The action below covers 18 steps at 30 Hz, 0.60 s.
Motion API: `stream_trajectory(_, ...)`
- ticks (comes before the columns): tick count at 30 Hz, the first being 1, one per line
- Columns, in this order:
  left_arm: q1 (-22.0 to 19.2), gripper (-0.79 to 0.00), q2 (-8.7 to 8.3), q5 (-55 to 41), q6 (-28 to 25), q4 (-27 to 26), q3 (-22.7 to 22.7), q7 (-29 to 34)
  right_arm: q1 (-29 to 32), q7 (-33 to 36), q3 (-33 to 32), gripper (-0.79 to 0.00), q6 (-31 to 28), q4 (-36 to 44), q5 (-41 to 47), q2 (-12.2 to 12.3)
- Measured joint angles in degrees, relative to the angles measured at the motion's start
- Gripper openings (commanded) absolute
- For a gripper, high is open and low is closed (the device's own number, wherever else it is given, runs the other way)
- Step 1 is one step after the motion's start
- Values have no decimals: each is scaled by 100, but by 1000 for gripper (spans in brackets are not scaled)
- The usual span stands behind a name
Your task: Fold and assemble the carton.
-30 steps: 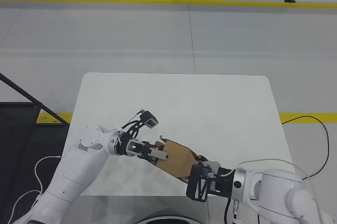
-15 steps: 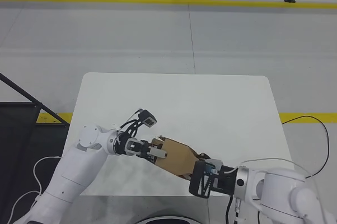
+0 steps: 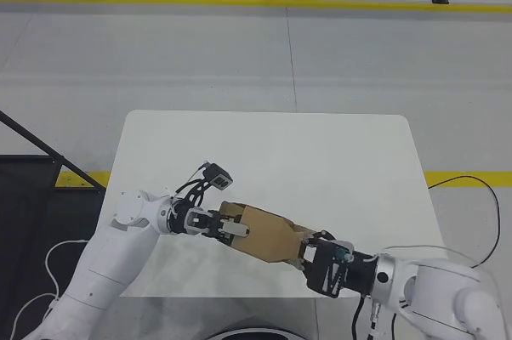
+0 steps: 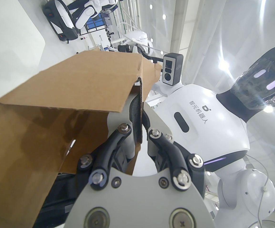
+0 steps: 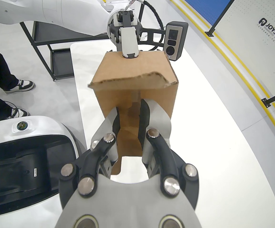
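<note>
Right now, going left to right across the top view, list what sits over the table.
left gripper → carton → right gripper. Each gripper pinches one end of the carton.

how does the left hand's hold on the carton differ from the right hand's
The left hand pinches a single thin edge of the carton, its jaws nearly together. The right hand straddles a broader folded flap, its jaws wider apart. In the top view the left hand grips one end of the carton and the right hand grips the opposite end. Both are shut on the same carton.
</note>
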<state>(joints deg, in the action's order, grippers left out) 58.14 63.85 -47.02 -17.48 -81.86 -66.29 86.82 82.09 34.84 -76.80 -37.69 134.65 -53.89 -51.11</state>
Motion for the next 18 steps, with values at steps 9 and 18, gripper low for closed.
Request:
stream_trajectory(9, 49, -785, -6, 12, -11, -50, -61, -11, 419, -610, -494, -468, -176, 0, -38, 33)
stream_trajectory(18, 100, -785, -16, 44, -97, -109, -156, -96, 1162, -1298, -1362, -25, -314, 0, 452, 60)
